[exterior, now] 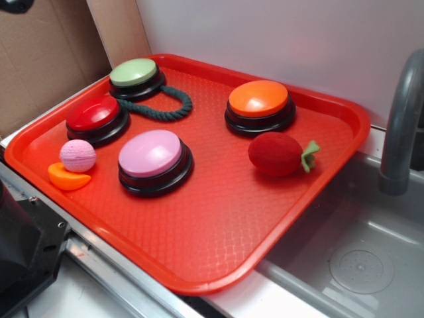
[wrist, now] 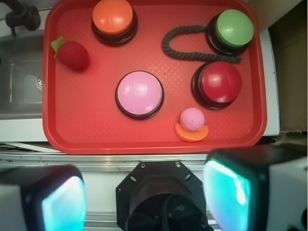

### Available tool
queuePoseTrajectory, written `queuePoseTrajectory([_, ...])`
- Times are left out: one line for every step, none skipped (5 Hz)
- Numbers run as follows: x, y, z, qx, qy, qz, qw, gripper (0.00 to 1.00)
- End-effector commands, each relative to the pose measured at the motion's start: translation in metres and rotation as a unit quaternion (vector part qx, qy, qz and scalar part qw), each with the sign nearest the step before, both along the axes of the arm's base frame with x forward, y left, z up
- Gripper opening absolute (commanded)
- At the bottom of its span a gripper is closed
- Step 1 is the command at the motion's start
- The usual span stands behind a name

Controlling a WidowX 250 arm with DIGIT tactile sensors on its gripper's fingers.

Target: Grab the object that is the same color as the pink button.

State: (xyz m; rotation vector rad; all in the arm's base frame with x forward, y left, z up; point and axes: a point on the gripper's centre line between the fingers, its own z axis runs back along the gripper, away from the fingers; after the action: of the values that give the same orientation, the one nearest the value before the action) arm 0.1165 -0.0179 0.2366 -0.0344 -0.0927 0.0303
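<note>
A small pale pink ribbed ball (exterior: 78,156) (wrist: 192,119) rests on the red tray (exterior: 218,225) (wrist: 86,139) near its left corner, touching an orange wedge (exterior: 68,177) (wrist: 191,133). The pink button (exterior: 154,159) (wrist: 139,94), a domed pink top on a black base, stands just right of the ball in the exterior view. My gripper (wrist: 144,197) hangs high above the robot's black base, off the tray's near edge. It is open, with nothing between the two teal pads (wrist: 226,192). The exterior view does not show the fingers.
On the tray also stand a red button (exterior: 96,118) (wrist: 219,83), a green button (exterior: 136,76) (wrist: 233,29) and an orange button (exterior: 260,105) (wrist: 113,17). A dark rope loop (exterior: 162,106) (wrist: 192,50) and a red plush strawberry (exterior: 278,154) (wrist: 73,54) lie there. A sink with faucet (exterior: 401,126) is to the right.
</note>
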Motion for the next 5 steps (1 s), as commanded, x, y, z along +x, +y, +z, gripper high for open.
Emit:
queuePoseTrajectory([0.0, 0.0, 0.0, 0.0, 0.0, 0.0, 1.0, 1.0])
queuePoseTrajectory([0.009, 0.015, -0.016, -0.015, 0.002, 0.011, 1.0, 1.0])
queuePoseTrajectory([0.016, 0.025, -0.028, -0.023, 0.015, 0.019, 0.999, 1.0])
queuePoseTrajectory([0.028, 0.051, -0.059, -0.024, 0.021, 0.052, 0.998, 1.0])
queuePoseTrajectory([0.035, 0.068, -0.083, -0.025, 0.008, 0.072, 0.997, 1.0])
